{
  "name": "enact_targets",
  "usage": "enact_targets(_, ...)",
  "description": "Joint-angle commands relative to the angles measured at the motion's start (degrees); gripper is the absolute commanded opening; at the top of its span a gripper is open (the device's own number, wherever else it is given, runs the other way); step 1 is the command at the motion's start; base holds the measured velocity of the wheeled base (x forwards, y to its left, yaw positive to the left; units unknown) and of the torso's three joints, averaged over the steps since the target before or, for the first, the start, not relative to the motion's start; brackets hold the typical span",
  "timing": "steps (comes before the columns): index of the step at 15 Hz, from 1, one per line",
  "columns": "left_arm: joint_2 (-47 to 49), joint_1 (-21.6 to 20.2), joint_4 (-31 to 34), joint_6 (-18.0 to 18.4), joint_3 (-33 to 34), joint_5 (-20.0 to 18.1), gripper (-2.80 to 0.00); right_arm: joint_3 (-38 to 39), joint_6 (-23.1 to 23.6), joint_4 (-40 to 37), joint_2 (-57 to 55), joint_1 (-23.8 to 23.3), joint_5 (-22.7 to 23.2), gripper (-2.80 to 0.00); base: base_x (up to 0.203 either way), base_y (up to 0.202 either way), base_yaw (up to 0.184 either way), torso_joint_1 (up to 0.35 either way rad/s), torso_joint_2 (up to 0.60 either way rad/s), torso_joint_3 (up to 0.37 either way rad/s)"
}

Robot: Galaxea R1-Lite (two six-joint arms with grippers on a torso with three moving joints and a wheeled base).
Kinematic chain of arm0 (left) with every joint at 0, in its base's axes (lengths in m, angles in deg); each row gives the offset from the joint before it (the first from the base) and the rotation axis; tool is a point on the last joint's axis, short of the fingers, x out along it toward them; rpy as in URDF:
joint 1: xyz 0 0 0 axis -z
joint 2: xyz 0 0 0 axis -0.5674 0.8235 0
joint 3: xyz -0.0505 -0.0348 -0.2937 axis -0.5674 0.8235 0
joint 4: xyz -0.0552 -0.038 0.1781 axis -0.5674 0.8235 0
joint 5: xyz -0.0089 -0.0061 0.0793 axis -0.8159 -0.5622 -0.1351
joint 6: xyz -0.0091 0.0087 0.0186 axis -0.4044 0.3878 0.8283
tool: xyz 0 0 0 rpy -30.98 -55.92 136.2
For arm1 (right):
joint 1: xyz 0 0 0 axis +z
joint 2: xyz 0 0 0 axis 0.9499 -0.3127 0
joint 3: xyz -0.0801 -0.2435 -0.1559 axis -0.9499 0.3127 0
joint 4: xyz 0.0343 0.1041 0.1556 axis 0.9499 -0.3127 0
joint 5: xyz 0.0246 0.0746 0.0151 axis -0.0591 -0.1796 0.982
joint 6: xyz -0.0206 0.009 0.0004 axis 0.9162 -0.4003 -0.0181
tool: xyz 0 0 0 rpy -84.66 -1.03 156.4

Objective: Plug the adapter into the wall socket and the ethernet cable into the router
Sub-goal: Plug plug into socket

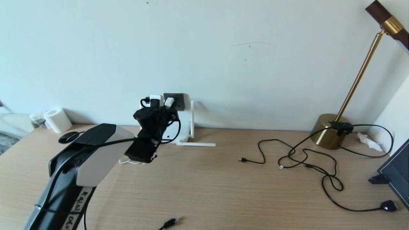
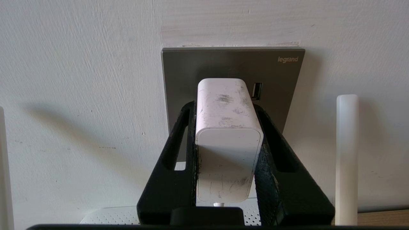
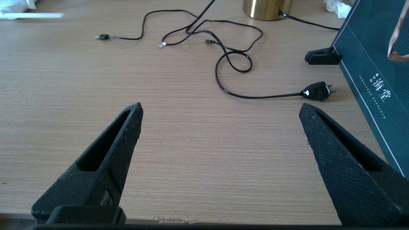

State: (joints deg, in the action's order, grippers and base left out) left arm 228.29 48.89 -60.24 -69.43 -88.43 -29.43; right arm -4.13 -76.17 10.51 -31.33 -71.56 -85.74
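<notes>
At the far left of the head view, a roll of white paper (image 1: 58, 119) stands against the wall, with a black mouse (image 1: 68, 136) just in front of it on the desk (image 1: 204, 188). From the lower left corner the left arm reaches up toward the frame's centre-left, and the left gripper (image 2: 227, 108) has its jaws closed on the adapter (image 2: 227, 140), one black finger on each side of the white cube. In the left wrist view the adapter's far end sits against the dark grey wall socket (image 2: 274, 73); whether its pins are fully in cannot be told. The adapter (image 1: 169, 102) shows as a small white block at the faceplate (image 1: 179, 99) in the head view. Below the socket lies the router (image 1: 179, 135), partly hidden by the gripper, one antenna (image 1: 192, 118) upright against the wall and another (image 1: 195, 144) flat on the desk.

Low in the frame, near the bottom centre, the ethernet cable (image 1: 169, 222) ends in its plug on the desk, well apart from the router. Right of centre, thin black cables (image 1: 300, 159) loop across the desk toward a brass lamp (image 1: 330, 134) at the upper right, and a black mains plug (image 1: 389, 206) lies at the lower right. The right gripper (image 3: 220, 110) appears only in its wrist view, above bare desk, jaws spread wide and holding nothing, beside a dark teal box (image 3: 374, 80)
</notes>
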Motion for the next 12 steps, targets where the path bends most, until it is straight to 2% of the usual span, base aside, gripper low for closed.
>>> enact_targets(1, 0.9, 0.0, -0.3, 0.0, -1.1, 0.0, -2.80, 0.0, 0.0, -0.1, 0.0, 0.0, 0.0, 0.00, 0.000, 0.000, 0.000, 0.000, 0.00, 0.000)
enact_targets(6, 2.3, 0.0, 2.3, 0.0, -6.3, 0.1, -2.80, 0.0, 0.0, 0.0, 0.0, 0.0, 0.0, 0.00, 0.000, 0.000, 0.000, 0.000, 0.00, 0.000)
enact_targets(12, 2.9, 0.0, 4.0, 0.1, -9.0, 0.1, -2.80, 0.0, 0.0, -0.1, 0.0, 0.0, 0.0, 0.00, 0.000, 0.000, 0.000, 0.000, 0.00, 0.000)
